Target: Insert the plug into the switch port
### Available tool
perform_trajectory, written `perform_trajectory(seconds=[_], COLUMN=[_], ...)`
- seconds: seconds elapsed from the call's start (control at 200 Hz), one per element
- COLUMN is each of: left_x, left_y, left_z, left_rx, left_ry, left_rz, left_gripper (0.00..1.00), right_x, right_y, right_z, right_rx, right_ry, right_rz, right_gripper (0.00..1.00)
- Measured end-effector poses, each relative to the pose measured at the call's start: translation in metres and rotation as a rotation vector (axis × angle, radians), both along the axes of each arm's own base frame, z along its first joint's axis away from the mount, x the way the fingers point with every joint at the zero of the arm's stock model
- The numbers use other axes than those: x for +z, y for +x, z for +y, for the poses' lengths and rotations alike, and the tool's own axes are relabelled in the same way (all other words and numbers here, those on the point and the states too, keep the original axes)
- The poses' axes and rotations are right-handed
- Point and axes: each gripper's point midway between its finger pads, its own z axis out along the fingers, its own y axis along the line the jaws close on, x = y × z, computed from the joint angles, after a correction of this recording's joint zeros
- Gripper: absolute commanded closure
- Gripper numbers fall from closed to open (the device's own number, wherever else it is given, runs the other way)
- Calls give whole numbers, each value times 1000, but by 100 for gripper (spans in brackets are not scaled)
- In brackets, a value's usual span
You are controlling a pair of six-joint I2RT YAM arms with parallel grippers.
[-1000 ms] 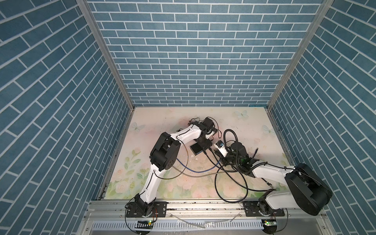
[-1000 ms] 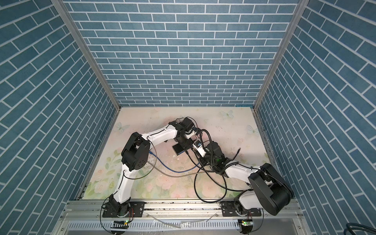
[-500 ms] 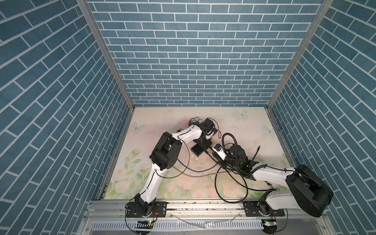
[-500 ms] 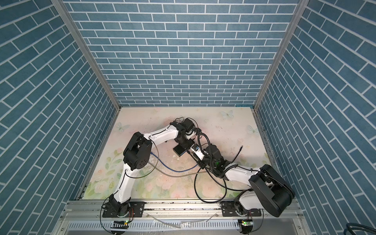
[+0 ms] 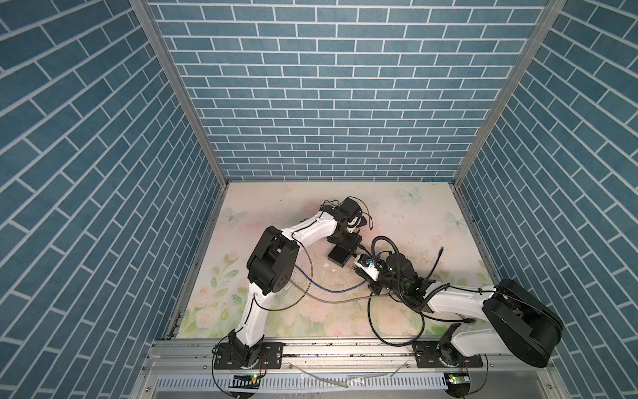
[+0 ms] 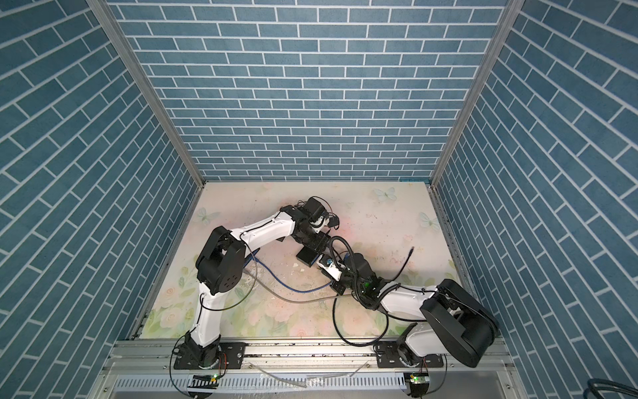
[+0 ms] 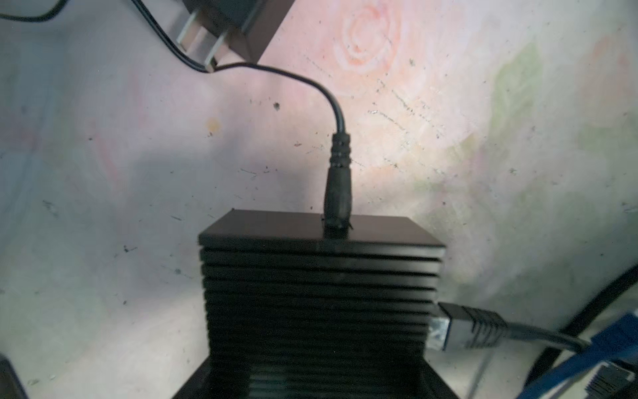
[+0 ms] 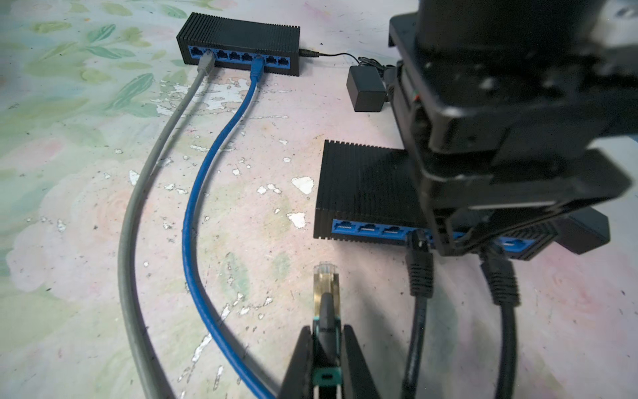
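Pinching the plug (image 8: 326, 279), right hand (image 8: 326, 332) hovers before the switch (image 8: 366, 179) gripped by left hand (image 5: 346, 240).

The switch (image 8: 366, 183) has a matt black casing, finely ribbed, with a blue plastic port strip. The plug (image 8: 326, 278) is clear, glossy plastic with gold-coloured contacts inside. The fingers (image 8: 357, 362) look like matt black plastic. The blue cable (image 8: 207, 193), grey cable (image 8: 138, 214) and black cable (image 8: 416, 331) have smooth sheaths. The adapter (image 7: 241, 27) is matt black plastic with bright metal prongs. The surface (image 8: 241, 214) is a matt floral print, scuffed, its coating flaked off in white chips. The walls (image 5: 310, 103) look matt and grainy; the posts (image 5: 179, 89) are dull metal.
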Motion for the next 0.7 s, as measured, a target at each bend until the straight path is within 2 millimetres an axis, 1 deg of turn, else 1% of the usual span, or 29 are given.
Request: perform_trajectory(seconds=[0.115,0.24,0.35,0.56,0.7], left_x=[5,2,-1,-2,-4], left_y=[-3,-4,-4,-4,-5], left_z=[2,4,5,4,5], left_rx=[19,32,43,56,61], left_ry=[-11,-10,-10,-16,-14], left_rz=[-2,5,11,10,16], left_gripper=[62,63,63,64,64], right_x=[-8,-13,-11,0,-3], right_y=[-1,0,3,11,14], right_z=[3,4,7,17,20], right_rx=[4,-2,-7,-7,-11], right_ry=[-16,-24,-20,3,-6], right_rz=[9,6,-4,-29,-25], right_gripper=[100,100,100,100,100])
